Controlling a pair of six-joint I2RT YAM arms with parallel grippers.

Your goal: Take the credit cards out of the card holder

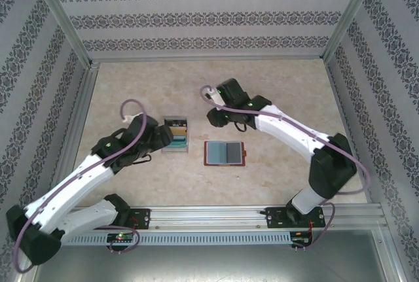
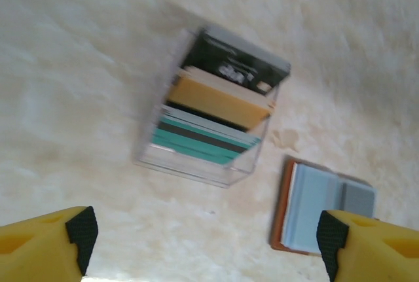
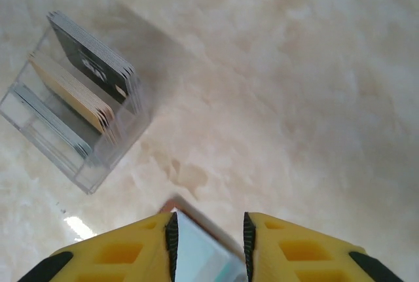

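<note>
Centrally, open card holder on table.

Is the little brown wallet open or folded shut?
Open. The card holder lies spread flat on the table, its blue-grey inside facing up with a brown rim around it.

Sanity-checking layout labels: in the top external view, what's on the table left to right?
left arm's base → clear card tray → card holder → right arm's base
</note>
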